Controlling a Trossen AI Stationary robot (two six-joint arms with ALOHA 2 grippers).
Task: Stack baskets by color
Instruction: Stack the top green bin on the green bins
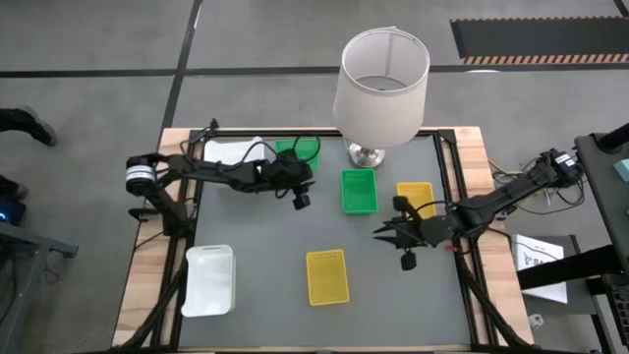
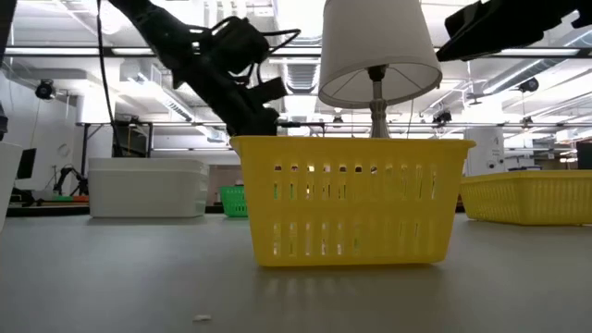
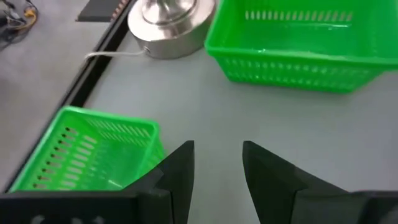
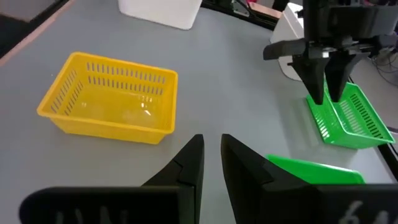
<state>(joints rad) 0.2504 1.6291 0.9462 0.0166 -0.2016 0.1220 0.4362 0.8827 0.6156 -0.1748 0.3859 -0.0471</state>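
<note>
My left gripper (image 1: pixel 301 194) hovers open at the far middle of the table, its fingers (image 3: pixel 177 171) next to a corner of a green basket (image 3: pixel 87 152), with nothing between them. That green basket (image 1: pixel 298 149) rests on its base beside a white basket (image 1: pixel 231 152). A second green basket (image 1: pixel 359 191) and a yellow basket (image 1: pixel 415 199) sit right of centre. Another yellow basket (image 1: pixel 327 276) and a white basket (image 1: pixel 209 280) lie near the front. My right gripper (image 1: pixel 383 234) hangs over the mat, narrowly open and empty (image 4: pixel 212 158).
A tall lamp with a white shade (image 1: pixel 381 84) stands on its metal base (image 3: pixel 171 25) at the far middle, its cord running along the mat edge. Bare grey mat (image 1: pixel 256 236) lies between the baskets. The table's wooden rim (image 1: pixel 147 256) borders the mat.
</note>
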